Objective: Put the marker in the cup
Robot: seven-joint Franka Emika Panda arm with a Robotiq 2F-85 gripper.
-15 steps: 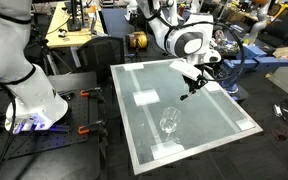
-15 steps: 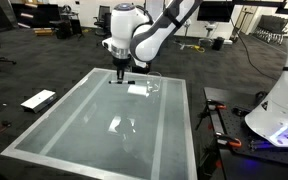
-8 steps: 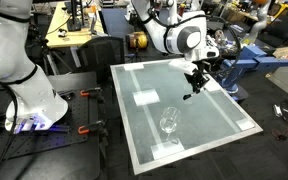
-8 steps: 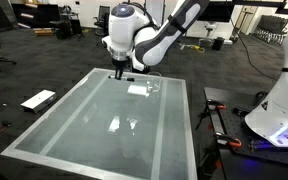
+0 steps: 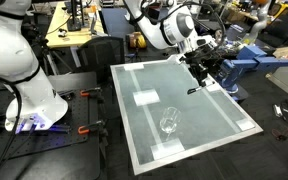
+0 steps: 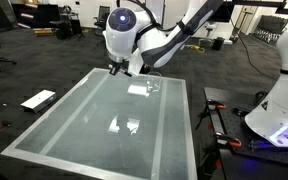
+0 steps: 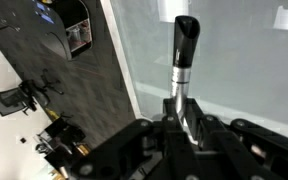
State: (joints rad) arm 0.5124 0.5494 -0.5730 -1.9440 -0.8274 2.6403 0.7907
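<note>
My gripper (image 5: 198, 72) is shut on the marker (image 5: 193, 89) and holds it above the far right part of the glass table (image 5: 219, 115). The marker hangs down from the jaws at a slant, clear of the surface. In the wrist view the marker (image 7: 183, 55) sticks out from between the fingers (image 7: 198, 128), dark end outward, grey body in the grip. The clear cup (image 5: 169, 123) stands upright on the table, well toward the near side from the gripper. It also shows in an exterior view (image 6: 130, 125) as faint glints. The gripper (image 6: 117, 69) hangs over the table's far end.
White patches lie on the table top (image 5: 145, 98) (image 6: 137, 88) (image 5: 165, 149). My own white robot base (image 5: 29, 105) stands beside the table. Desks, cables and lab gear surround the table. The table's metal frame edge (image 7: 122, 60) shows in the wrist view.
The gripper has risen, carrying the marker with it. The arm has swung its wrist round. The cup has not moved.
</note>
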